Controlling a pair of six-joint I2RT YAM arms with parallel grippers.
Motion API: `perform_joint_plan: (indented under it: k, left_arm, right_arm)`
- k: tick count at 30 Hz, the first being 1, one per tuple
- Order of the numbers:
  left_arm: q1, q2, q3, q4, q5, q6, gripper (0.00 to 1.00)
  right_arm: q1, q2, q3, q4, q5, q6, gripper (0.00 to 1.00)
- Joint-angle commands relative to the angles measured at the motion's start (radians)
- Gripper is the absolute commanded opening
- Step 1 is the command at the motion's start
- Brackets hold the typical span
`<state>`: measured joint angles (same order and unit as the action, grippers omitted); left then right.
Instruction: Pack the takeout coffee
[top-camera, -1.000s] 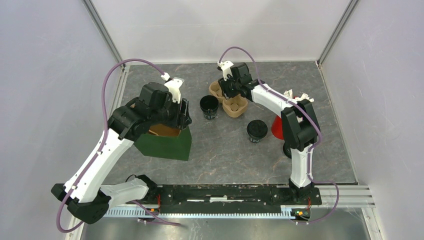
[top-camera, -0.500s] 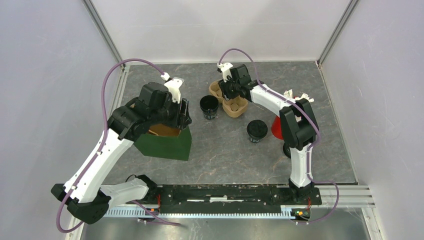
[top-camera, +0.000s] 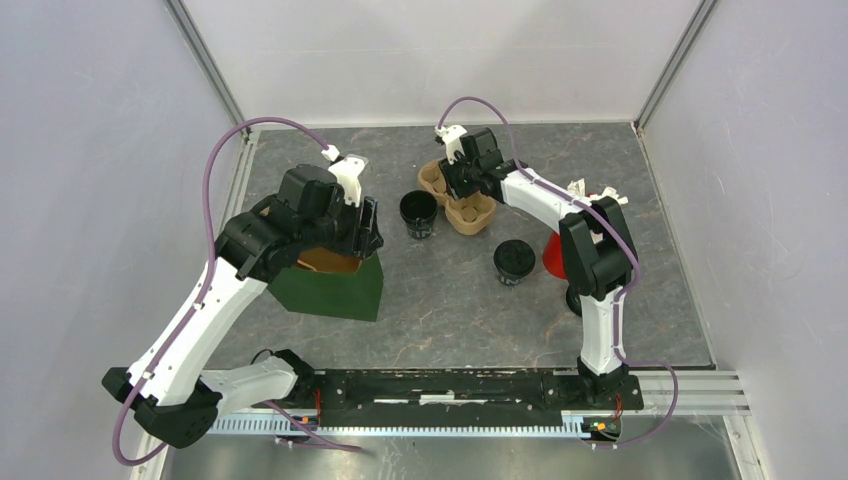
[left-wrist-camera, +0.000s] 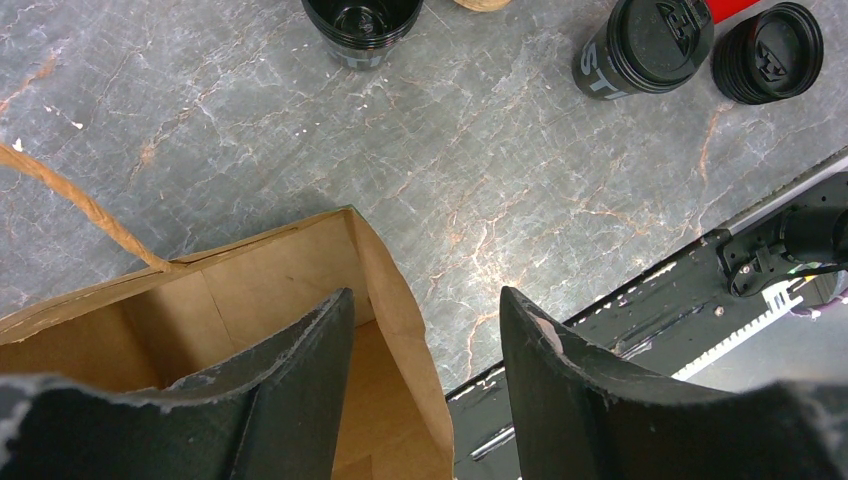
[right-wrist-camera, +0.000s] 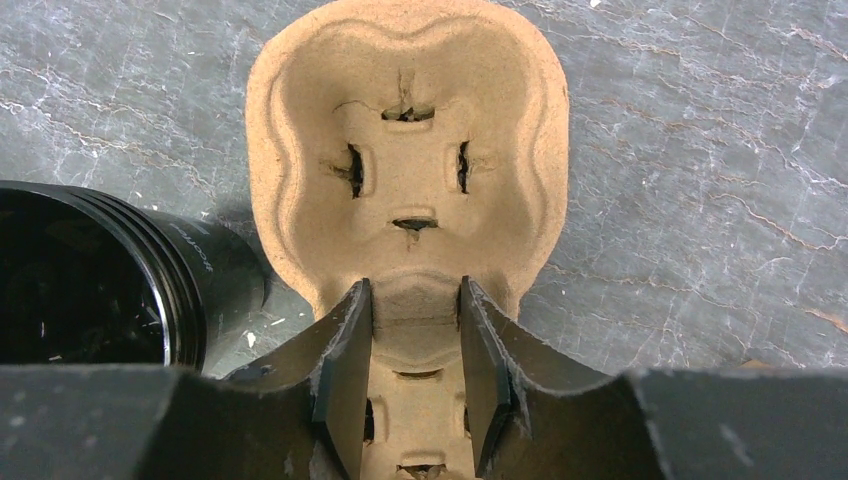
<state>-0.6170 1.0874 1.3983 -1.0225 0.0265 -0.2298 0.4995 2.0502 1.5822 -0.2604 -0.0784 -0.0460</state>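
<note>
The takeout coffee (top-camera: 514, 261), a small black cup with a black lid, stands on the table right of centre. It also shows in the left wrist view (left-wrist-camera: 648, 45). My left gripper (top-camera: 364, 228) is open and empty over the mouth of the green paper bag (top-camera: 335, 291). In the left wrist view the gripper (left-wrist-camera: 425, 300) has one finger inside and one outside the bag's right wall (left-wrist-camera: 395, 290). My right gripper (top-camera: 456, 190) is shut on the middle ridge of the brown pulp cup-carrier tray (top-camera: 470, 213). The wrist view shows the gripper (right-wrist-camera: 413, 290) and the tray (right-wrist-camera: 408, 140).
An open stack of black cups (top-camera: 418, 214) stands left of the tray and shows in the right wrist view (right-wrist-camera: 90, 290). A red cup (top-camera: 556, 256) and a stack of black lids (left-wrist-camera: 768, 52) sit near the right arm. The rail (top-camera: 440, 388) runs along the near edge.
</note>
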Motion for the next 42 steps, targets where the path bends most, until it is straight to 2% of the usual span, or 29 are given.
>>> perform_joint_plan:
  k: [1,11,19,27,31,42]
  left_arm:
    - [0.003,-0.015,0.025,0.028,-0.015,0.046,0.62]
    - [0.003,-0.013,0.027,0.028,-0.013,0.046,0.62]
    - [0.003,-0.014,0.024,0.027,-0.013,0.044,0.62]
    - [0.003,-0.015,0.024,0.029,-0.013,0.049,0.62]
    - [0.003,-0.011,0.024,0.03,-0.012,0.049,0.62]
    - [0.003,-0.01,0.023,0.029,-0.013,0.05,0.62]
  right_arm:
    - [-0.009,-0.045,0.037,0.012,-0.01,0.012,0.38]
    - [-0.01,-0.055,0.033,0.006,-0.014,0.009,0.38]
    - [-0.017,-0.055,0.097,-0.031,-0.041,0.022,0.39]
    - [-0.019,-0.03,0.075,-0.037,-0.05,0.036,0.4]
    - [-0.02,-0.029,0.069,-0.035,-0.041,0.024,0.46]
    - [-0.024,-0.006,0.055,-0.041,-0.068,0.003,0.51]
